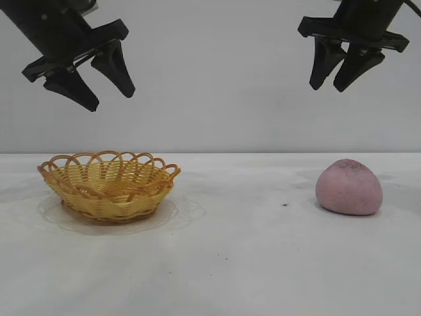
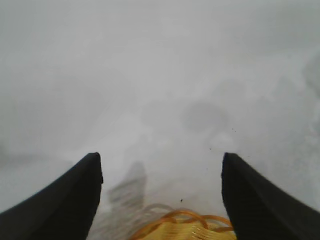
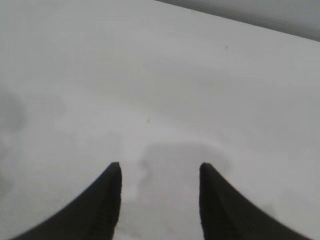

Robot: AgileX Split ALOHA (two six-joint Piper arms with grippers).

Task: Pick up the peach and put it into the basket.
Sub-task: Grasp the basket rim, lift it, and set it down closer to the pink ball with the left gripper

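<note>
The pink-mauve peach [image 1: 348, 187] sits on the white table at the right. The yellow-orange wicker basket [image 1: 108, 182] stands at the left, and it holds nothing. Its rim also shows in the left wrist view [image 2: 187, 227]. My right gripper [image 1: 329, 87] hangs open and empty high above the peach, slightly to its left. In the right wrist view my right gripper [image 3: 160, 167] has only bare table between its fingers; the peach is out of that view. My left gripper [image 1: 112, 102] hangs open and empty high above the basket; it also shows in the left wrist view [image 2: 161, 157].
The white table [image 1: 237, 250] runs up to a plain grey wall. A small dark speck [image 1: 285, 205] lies on the table between basket and peach.
</note>
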